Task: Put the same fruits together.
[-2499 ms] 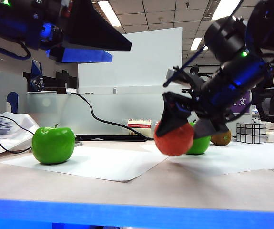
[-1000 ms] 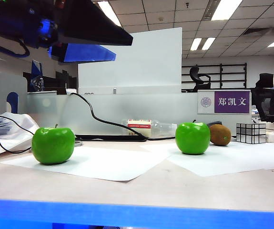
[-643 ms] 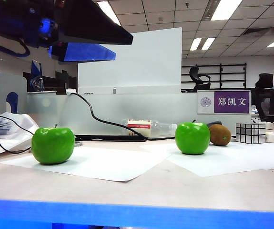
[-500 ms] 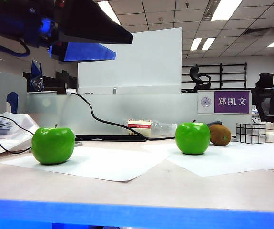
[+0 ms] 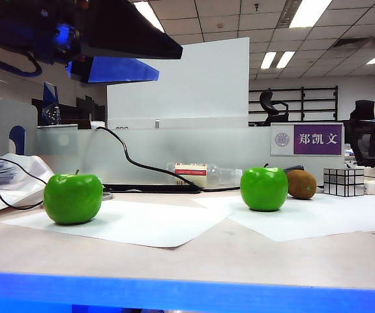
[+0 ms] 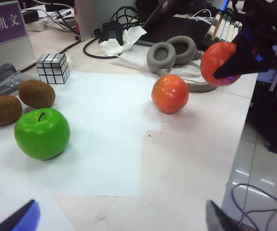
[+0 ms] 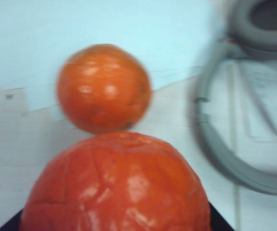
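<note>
Task under way: the right gripper [image 6: 227,65], jaws pinching an orange fruit [image 7: 116,187], carries it above its twin [image 6: 170,93]; both kiwis [image 6: 36,93] lie beside one apple [image 6: 42,133], the other apple [image 5: 73,197] stands well apart; the left gripper [image 6: 124,219] hangs spread, empty.

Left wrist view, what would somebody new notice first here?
Probably the right gripper holding an orange-red fruit in the air above the gray headphones, with a second orange-red fruit on the table below. Nearer the left gripper, a green apple sits beside two kiwis.
</note>
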Robot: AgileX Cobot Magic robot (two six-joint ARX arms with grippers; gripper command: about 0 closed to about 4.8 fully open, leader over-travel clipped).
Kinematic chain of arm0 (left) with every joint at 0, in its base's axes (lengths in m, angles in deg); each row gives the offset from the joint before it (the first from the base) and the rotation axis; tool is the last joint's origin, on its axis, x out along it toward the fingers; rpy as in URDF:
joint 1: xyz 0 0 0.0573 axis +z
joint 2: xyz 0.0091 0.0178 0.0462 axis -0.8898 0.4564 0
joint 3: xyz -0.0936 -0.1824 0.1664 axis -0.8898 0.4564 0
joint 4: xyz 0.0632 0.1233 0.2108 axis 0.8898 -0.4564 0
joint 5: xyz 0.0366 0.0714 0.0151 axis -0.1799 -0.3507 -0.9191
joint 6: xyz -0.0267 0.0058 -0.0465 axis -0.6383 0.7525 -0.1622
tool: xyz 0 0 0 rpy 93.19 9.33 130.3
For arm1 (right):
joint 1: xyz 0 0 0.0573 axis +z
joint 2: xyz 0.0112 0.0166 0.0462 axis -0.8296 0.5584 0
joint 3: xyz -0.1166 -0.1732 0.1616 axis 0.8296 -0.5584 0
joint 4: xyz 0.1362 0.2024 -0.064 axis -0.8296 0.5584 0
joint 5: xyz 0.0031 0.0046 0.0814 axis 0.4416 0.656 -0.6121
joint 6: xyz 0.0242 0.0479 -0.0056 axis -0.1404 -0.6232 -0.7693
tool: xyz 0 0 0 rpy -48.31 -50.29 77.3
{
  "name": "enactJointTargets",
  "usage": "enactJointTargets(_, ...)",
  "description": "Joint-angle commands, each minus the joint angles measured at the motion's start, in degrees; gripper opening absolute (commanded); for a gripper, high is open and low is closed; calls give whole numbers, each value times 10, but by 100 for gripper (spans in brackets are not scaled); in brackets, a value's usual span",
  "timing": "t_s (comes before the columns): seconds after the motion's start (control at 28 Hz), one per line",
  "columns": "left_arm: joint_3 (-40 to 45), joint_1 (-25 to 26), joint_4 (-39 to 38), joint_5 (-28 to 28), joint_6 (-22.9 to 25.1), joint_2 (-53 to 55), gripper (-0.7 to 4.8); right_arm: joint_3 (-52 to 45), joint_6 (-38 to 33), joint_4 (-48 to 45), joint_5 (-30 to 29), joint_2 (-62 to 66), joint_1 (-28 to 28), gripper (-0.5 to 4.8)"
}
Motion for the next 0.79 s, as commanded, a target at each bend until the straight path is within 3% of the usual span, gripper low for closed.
enactJointTargets(0.04, -4, 0, 9, 2, -7, -2, 479, 3, -3, -40, -50, 11, 3, -7)
enactJointTargets(0.21, -4, 0, 9, 2, -7, -2, 479, 3, -4, -82, -111, 39, 3, -7)
enactJointTargets(0.5, -4, 0, 9, 2, -7, -2, 479, 10, -3, -218, -113, 133, 2, -7)
enactJointTargets(0.79, -4, 0, 7, 2, -7, -2, 479, 71, 6, -292, -130, 264, 2, -7)
